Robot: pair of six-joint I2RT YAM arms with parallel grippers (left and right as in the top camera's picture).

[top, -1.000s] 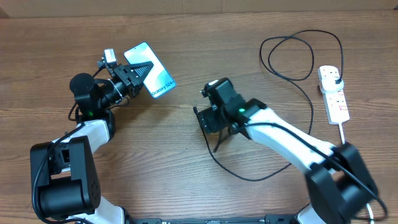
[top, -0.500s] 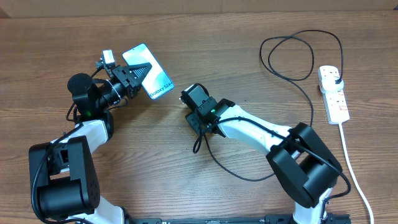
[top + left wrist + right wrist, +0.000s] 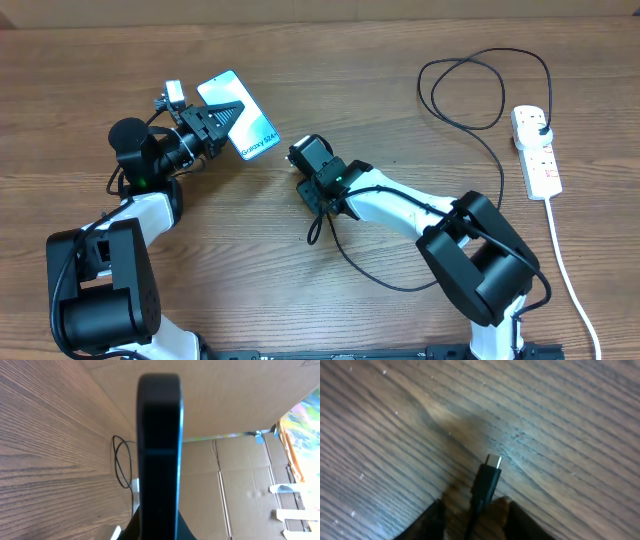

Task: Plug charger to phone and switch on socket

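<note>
The phone (image 3: 240, 117), its lit screen showing "Galaxy" text, is held off the table at the upper left by my left gripper (image 3: 222, 122), which is shut on it. In the left wrist view the phone (image 3: 159, 450) stands edge-on between the fingers. My right gripper (image 3: 311, 178) is closing on the charger's connector end (image 3: 489, 480); its metal tip sticks out above the wood. The tip sits a short way right of the phone's lower end. The thin black cable (image 3: 470, 130) loops across the table to a black plug (image 3: 539, 124) in the white socket (image 3: 536, 150) at the right edge.
The socket's thick white cord (image 3: 570, 290) runs down the right side toward the front edge. The cable makes a loop (image 3: 470, 90) at the back right and another sag (image 3: 390, 285) in front of the right arm. Cardboard walls stand behind the table.
My right gripper moved down to the connector, near the table's middle, and began to close. The left gripper and phone stayed still.
</note>
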